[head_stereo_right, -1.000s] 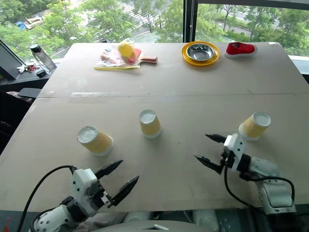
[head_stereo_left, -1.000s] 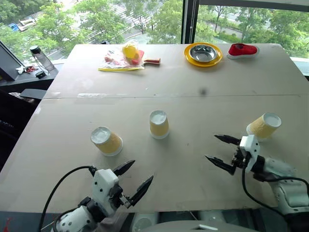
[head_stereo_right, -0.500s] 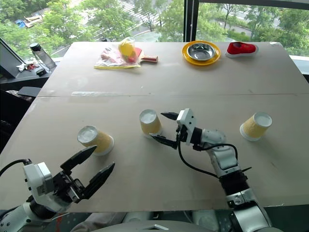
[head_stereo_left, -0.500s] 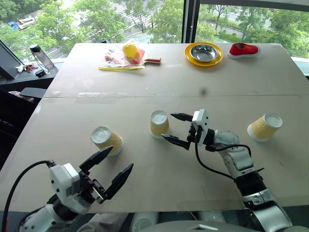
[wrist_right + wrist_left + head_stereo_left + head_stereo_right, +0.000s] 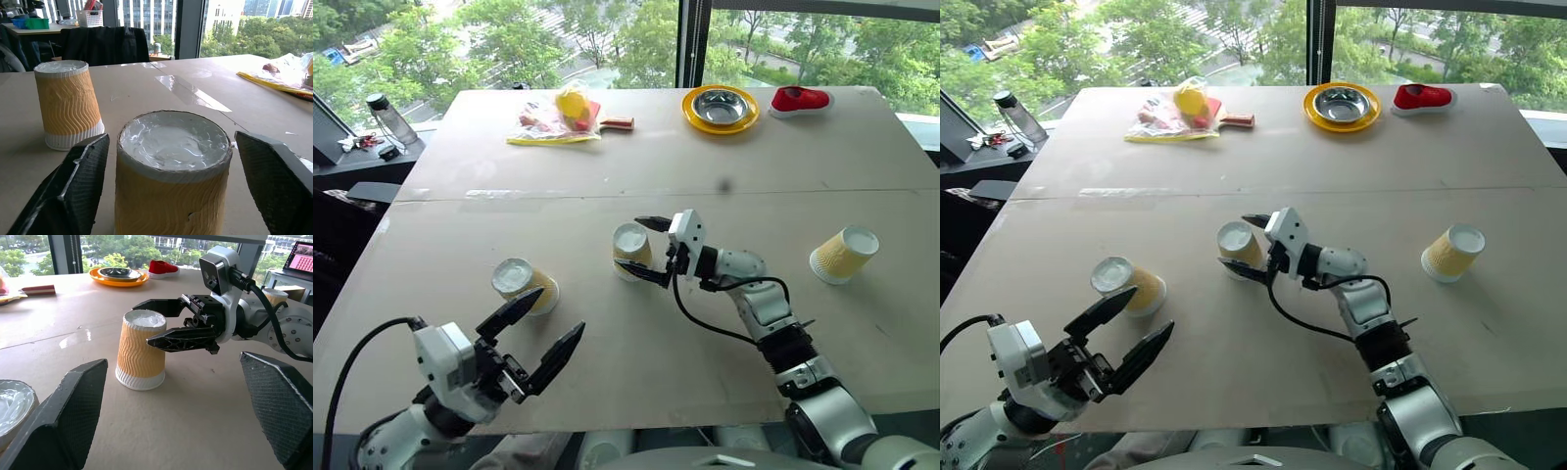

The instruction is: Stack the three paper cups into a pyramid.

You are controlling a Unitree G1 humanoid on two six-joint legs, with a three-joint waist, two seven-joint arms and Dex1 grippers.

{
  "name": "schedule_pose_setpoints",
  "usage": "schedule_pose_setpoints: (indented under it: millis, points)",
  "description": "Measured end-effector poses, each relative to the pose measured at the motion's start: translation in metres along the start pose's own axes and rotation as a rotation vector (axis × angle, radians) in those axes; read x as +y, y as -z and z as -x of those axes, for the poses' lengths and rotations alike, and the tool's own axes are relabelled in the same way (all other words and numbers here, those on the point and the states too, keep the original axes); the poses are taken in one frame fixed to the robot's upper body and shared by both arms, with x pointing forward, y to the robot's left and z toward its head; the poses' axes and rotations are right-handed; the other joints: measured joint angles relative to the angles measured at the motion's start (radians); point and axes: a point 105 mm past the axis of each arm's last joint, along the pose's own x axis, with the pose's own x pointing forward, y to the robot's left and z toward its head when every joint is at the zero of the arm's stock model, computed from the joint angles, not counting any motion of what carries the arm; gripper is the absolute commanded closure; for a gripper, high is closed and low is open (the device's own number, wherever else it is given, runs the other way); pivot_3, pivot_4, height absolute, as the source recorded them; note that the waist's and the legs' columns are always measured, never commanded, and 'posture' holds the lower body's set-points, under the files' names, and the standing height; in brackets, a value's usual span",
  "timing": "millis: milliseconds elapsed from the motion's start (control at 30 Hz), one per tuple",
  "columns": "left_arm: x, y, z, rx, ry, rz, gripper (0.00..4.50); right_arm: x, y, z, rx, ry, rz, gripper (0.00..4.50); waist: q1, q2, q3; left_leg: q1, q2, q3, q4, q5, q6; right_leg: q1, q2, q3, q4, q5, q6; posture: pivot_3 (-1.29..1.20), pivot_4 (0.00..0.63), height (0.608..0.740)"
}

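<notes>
Right arm reaches across to the tabletop (image 5: 803, 166) centre, forearm angled in from the near right, wrist level, right end effector (image 5: 648, 250) pointing left at the middle cup (image 5: 631, 249). Its fingers straddle that cup, one on the far side at the rim, one on the near side. The left wrist view shows the near finger touching the cup wall just below the base; the right wrist view still shows gaps on both sides, so jaws are parted around the cup and I can't confirm a grip.

Left arm is tucked low at the near left, left end effector (image 5: 541, 336) wide open, empty, pointing far and right, hovering just near of the left cup (image 5: 522, 283).

Cups: all three upside down, white bases up, standing apart in a loose row. Left cup near-left, middle cup centre, right cup (image 5: 843, 254) well off to the right. Nothing stacked.

No readable writing or labels on cups or end effectors.

View differences: the right wrist view shows the ribbed wall and foil-like base up close, plus the left cup beyond. The left wrist view catches a laptop (image 5: 301, 254) screen off the right edge of the tabletop. The head views show the yellow plate with steel bowl (image 5: 720, 108), a red item (image 5: 800, 99) and a bag (image 5: 555, 119) at the far edge.
</notes>
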Motion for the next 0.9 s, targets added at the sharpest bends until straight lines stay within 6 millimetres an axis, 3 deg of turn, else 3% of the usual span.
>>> schedule_pose_setpoints:
  millis: [67,233,533,767,833,900]
  points:
    - [0.0,0.0,0.0,-0.001,0.001,0.001,0.0,0.0,0.0,0.0,0.001,0.003,-0.002,2.27,-0.002,0.0,0.0,0.0,0.0,0.0,0.0,0.0,0.0,-0.001,0.0,0.0,0.0,0.0,0.0,0.0,0.15,0.74]
    - [0.0,0.001,-0.005,-0.001,0.013,0.009,0.0,-0.005,0.0,0.004,0.003,0.024,0.0,2.27,-0.001,0.0,0.0,0.0,0.0,0.0,0.0,0.0,0.0,-0.001,0.0,0.0,0.001,0.0,0.0,0.0,0.15,0.74]
    - [-0.008,0.006,-0.055,0.054,0.024,0.035,0.0,-0.065,-0.004,0.036,0.022,0.289,0.008,2.27,-0.002,0.0,0.0,0.0,0.0,0.0,0.0,0.0,0.0,-0.001,0.002,0.002,0.003,0.0,0.0,0.0,0.15,0.74]
    - [-0.012,0.002,-0.074,0.057,0.005,0.048,0.0,-0.075,-0.001,0.04,0.032,0.334,0.007,2.27,-0.004,0.0,0.001,0.0,0.003,0.001,0.0,0.0,0.0,-0.003,0.005,0.004,0.005,0.0,0.0,0.0,0.15,0.74]
    - [-0.01,0.001,-0.075,0.058,-0.009,0.047,0.0,-0.075,-0.001,0.04,0.027,0.336,0.003,1.27,-0.004,0.0,0.001,0.0,0.003,0.001,0.0,0.0,0.0,-0.003,0.005,0.004,0.005,0.0,0.0,0.0,0.15,0.74]
    - [-0.008,0.0,-0.075,0.055,-0.014,0.042,0.0,-0.074,-0.001,0.039,0.022,0.329,0.0,0.6,-0.004,0.0,0.001,0.0,0.003,0.001,0.0,0.0,0.0,-0.003,0.005,0.004,0.004,0.0,0.0,0.0,0.15,0.74]
